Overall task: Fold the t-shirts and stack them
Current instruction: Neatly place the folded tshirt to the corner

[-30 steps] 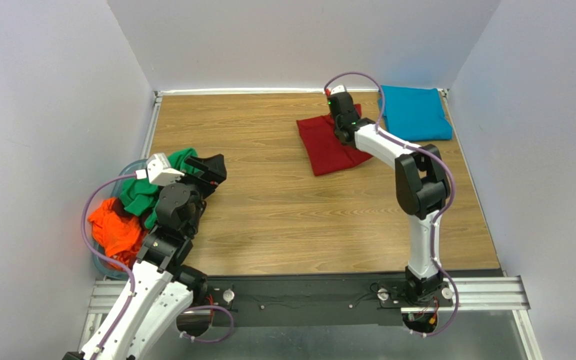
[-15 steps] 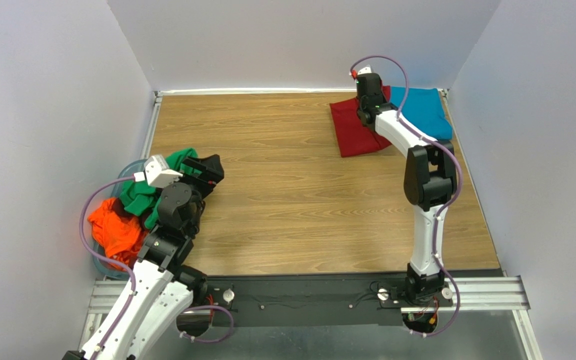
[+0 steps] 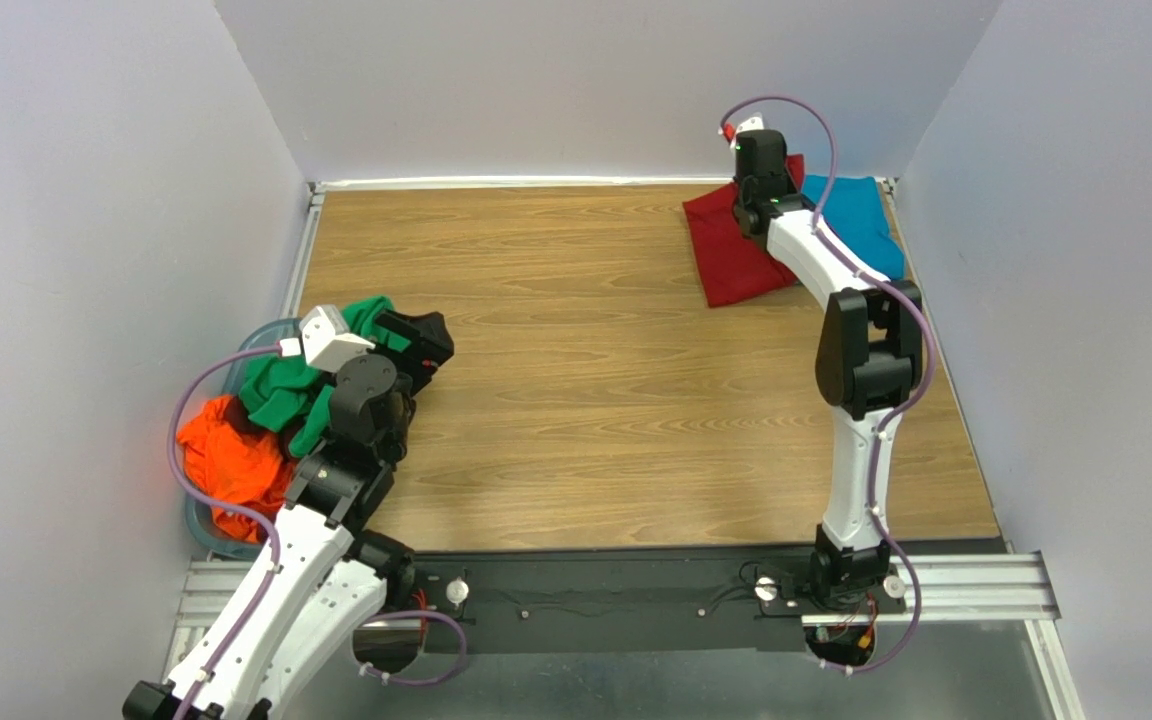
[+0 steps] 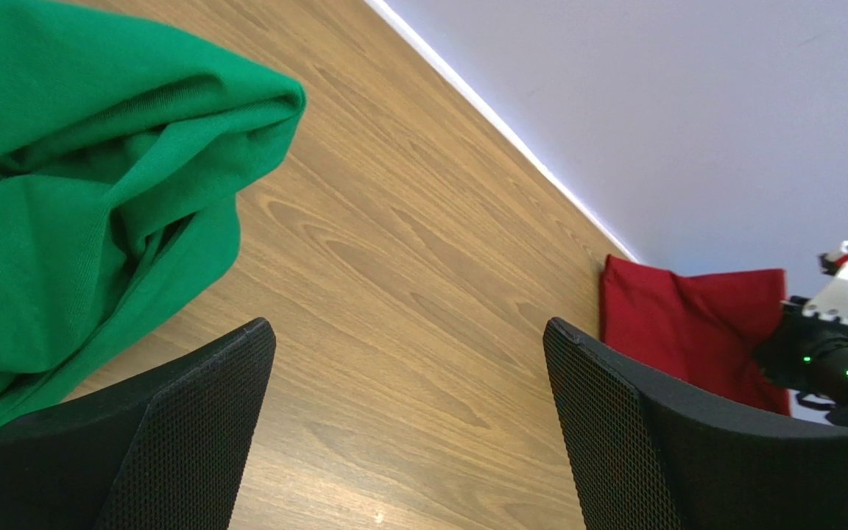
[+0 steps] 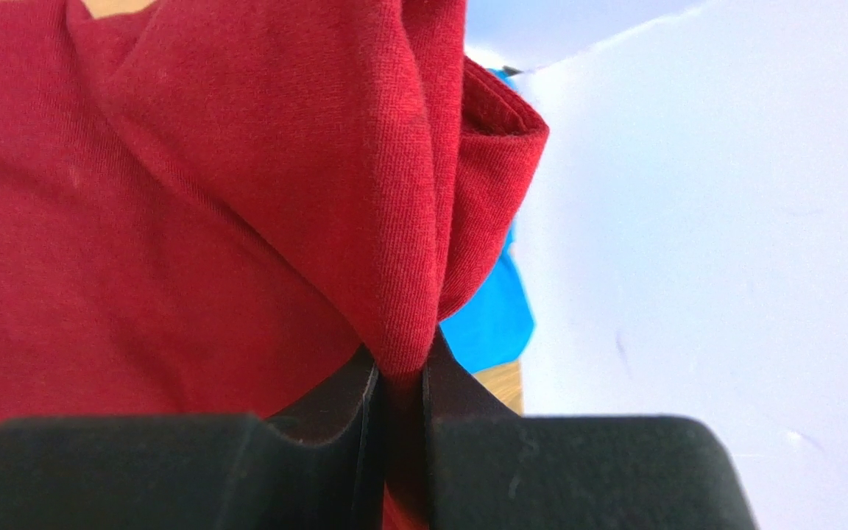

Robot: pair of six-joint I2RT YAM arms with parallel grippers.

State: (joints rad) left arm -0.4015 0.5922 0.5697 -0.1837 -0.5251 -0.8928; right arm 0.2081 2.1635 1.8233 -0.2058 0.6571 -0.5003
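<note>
The dark red t-shirt (image 3: 723,249) lies folded at the far right of the table, its right part lifted over the left edge of the folded teal-blue t-shirt (image 3: 862,219). My right gripper (image 3: 749,219) is shut on a bunched fold of the red cloth (image 5: 174,199), which fills the right wrist view with a strip of teal (image 5: 492,315) behind it. The green t-shirt (image 3: 288,384) and the orange one (image 3: 228,459) are heaped at the left edge. My left gripper (image 3: 426,339) hovers open beside the green cloth (image 4: 64,199), its fingers (image 4: 174,442) holding nothing.
The green and orange heap sits in a low pale-blue bin (image 3: 195,519) against the left wall. White walls close the table on the left, far and right sides. In the left wrist view, bare wood (image 4: 417,276) stretches to the red shirt (image 4: 683,331).
My right gripper has dragged the red t-shirt from the table's middle right toward the far right corner, up against and partly over the teal one. The left arm has shifted only slightly.
</note>
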